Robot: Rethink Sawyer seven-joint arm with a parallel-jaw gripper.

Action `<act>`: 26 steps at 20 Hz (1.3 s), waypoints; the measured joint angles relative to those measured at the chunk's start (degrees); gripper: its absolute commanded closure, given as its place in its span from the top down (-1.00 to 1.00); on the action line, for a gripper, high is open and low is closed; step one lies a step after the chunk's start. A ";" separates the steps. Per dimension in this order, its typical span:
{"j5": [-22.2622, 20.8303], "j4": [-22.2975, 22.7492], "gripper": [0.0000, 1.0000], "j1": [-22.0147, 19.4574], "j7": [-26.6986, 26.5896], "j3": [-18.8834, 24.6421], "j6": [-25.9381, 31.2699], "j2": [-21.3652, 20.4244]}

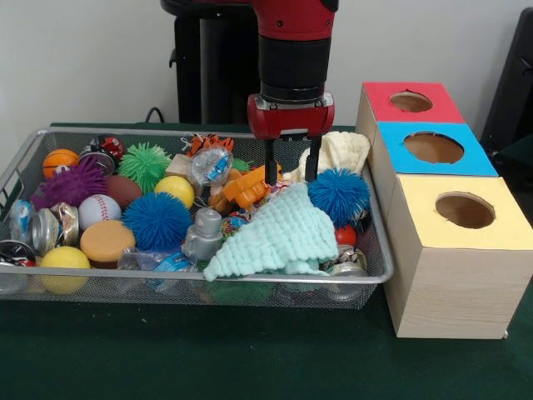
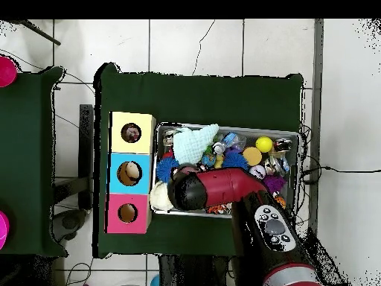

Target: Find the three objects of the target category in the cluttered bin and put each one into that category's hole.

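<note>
Bin (image 1: 33, 146): wire basket at left, crowded with toys.
Wad (image 1: 211, 165): one clear confetti-print object lies at the far side, just left of the gripper.
Gripper (image 1: 291, 167): fingers apart, empty, tips hanging over an orange toy (image 1: 246, 187) and a mint knitted cloth (image 1: 279, 236).
Hole (image 1: 465, 210): yellow-topped box, nearest at right.

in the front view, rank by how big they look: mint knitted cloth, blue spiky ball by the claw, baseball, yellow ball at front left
1. mint knitted cloth
2. blue spiky ball
3. yellow ball and baseball: about alike; the yellow one sits nearer the camera, so unranked.
</note>
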 measured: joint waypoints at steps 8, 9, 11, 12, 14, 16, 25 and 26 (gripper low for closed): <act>0.89 1.25 1.00 2.64 0.01 -4.07 -2.08 2.89; 0.89 1.24 1.00 3.28 0.01 -4.79 -2.79 3.51; 0.92 1.25 1.00 4.53 0.01 -6.05 -4.20 4.67; 1.02 1.24 1.00 5.08 0.01 -6.58 -4.79 5.17; 1.59 1.24 1.00 6.24 0.01 -7.78 -5.87 6.09; 2.15 1.20 1.00 6.79 0.01 -8.46 -6.43 6.42; 7.33 1.12 -1.00 11.03 0.01 -13.12 -10.87 7.46; 7.44 1.12 -1.00 11.08 0.01 -13.13 -11.02 7.50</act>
